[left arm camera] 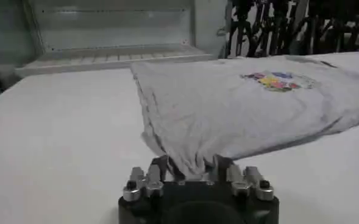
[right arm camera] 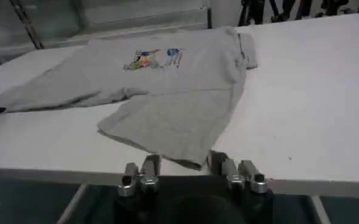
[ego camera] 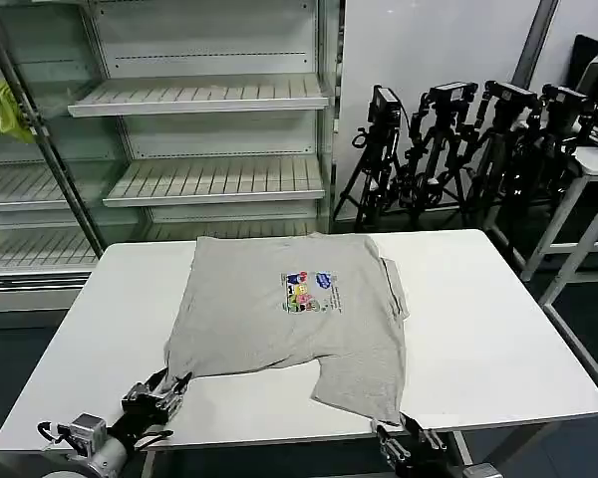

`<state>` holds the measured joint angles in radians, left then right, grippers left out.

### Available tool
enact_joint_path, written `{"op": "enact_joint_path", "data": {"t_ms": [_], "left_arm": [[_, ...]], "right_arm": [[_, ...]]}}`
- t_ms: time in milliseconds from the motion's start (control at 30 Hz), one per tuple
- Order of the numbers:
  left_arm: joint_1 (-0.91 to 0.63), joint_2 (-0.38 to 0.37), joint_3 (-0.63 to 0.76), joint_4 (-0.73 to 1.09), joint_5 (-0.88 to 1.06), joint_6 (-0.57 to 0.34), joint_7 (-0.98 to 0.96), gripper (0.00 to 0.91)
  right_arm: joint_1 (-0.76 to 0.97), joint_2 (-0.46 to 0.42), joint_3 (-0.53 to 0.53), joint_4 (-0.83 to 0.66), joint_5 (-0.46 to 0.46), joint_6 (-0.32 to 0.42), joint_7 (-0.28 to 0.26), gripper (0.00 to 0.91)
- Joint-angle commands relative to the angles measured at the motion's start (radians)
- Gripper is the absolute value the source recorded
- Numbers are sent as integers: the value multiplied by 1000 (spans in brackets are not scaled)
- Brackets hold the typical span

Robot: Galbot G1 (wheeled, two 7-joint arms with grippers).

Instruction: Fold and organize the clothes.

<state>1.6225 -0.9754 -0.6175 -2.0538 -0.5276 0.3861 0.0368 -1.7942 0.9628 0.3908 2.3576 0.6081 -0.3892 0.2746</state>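
grey t-shirt (ego camera: 294, 324) on white table (ego camera: 478, 329); left gripper (left arm camera: 191, 172) open around hem corner, right gripper (right arm camera: 180, 165) open, empty near other corner. uneven grasps could skew fold.

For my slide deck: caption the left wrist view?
Open left end effector straddling the near corner of the grey T-shirt on the white table.

a lab: bare shop shelving (ego camera: 204, 95), stacked camera tripods (ego camera: 448, 139).

White table (ego camera: 498, 329), empty shelving (ego camera: 209, 95) behind, black tripods (ego camera: 448, 149) by wall
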Motion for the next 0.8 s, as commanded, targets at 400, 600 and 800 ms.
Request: {"op": "enact_joint_path", "data": {"t_ms": [400,600,800], "left_arm": [[6,-2,3,30,45,-22,12,50],[2,-4,8,39,60,-34,17,50],[2,-3,8,39,70,-45,20,50]], "right_arm": [[6,6,5,-13,-6,6,-5,10],[6,6,2,-15,-17,13,-14,0],[-5,0,8,-5,-22,16,-16,0]]}}
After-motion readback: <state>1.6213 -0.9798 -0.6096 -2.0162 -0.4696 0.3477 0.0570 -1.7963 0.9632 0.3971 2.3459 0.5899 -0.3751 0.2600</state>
